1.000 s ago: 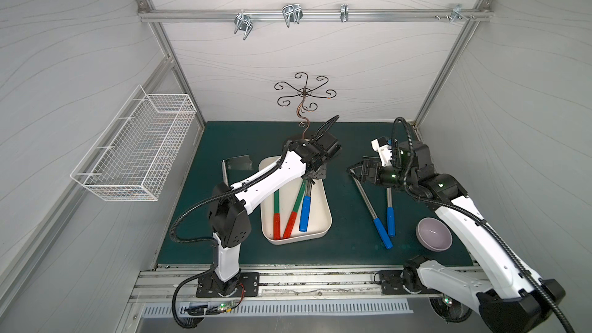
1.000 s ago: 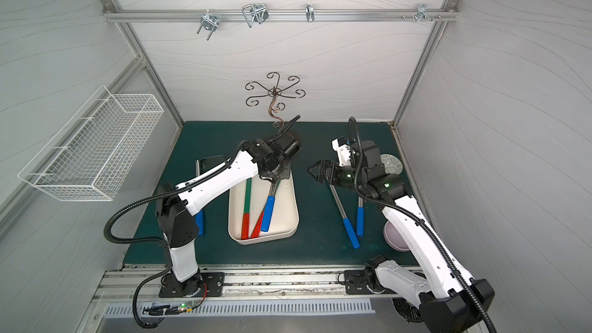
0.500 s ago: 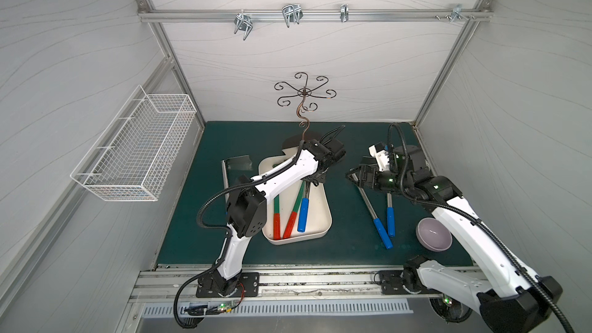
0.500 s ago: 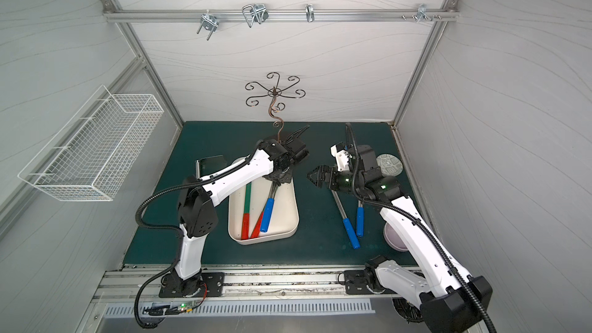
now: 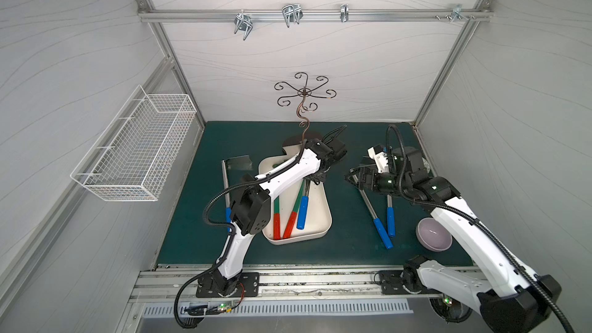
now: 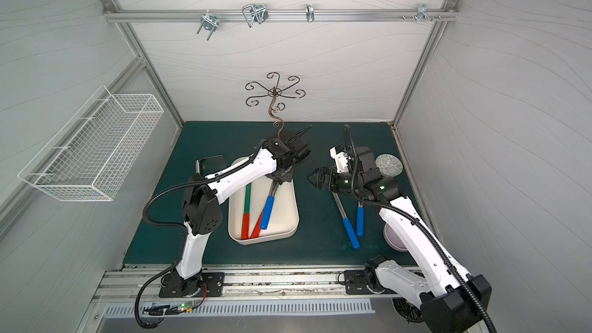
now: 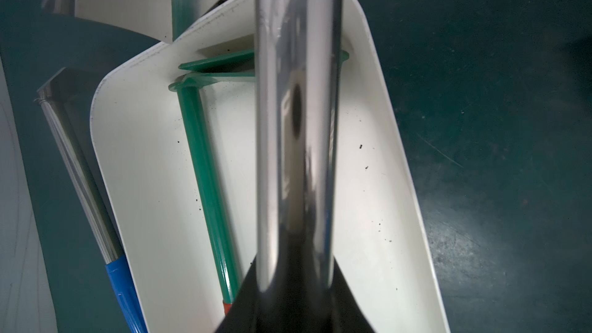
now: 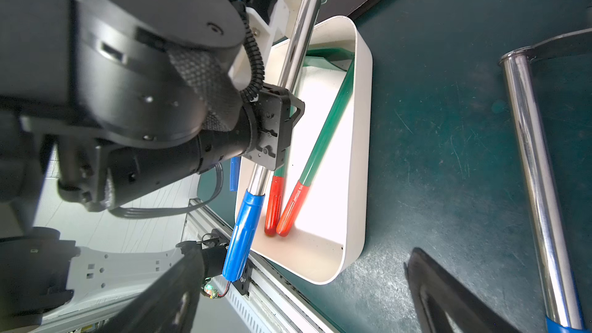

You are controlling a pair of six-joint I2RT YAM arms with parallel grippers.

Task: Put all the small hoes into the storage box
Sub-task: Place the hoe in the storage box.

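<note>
The storage box (image 5: 327, 219) (image 6: 295, 216) is a cream tray in the middle of the green mat. Two hoes with green shafts and red handles (image 5: 277, 219) (image 8: 323, 136) lie in it. My left gripper (image 5: 315, 177) (image 6: 278, 177) (image 8: 276, 132) is shut on the steel shaft (image 7: 294, 123) of the small hoe, whose blue handle (image 5: 302, 213) (image 8: 243, 232) slopes down over the box. I cannot tell whether the handle touches the box. My right gripper (image 5: 350, 177) (image 6: 312, 178) hangs open and empty to the right of the box, its dark fingers (image 8: 448, 299) showing.
Two steel tools with blue handles (image 5: 375, 214) (image 5: 389, 216) lie on the mat under my right arm. A third tool (image 5: 226, 184) lies left of the box. A purple bowl (image 5: 434, 233), a patterned disc (image 6: 388, 164), a curly hook stand (image 5: 302, 97) and a wire basket (image 5: 137, 155) stand around.
My left arm's elbow has swung up and rightward while its gripper keeps the hoe over the box. My right gripper has drifted slightly lower and toward the box, still open.
</note>
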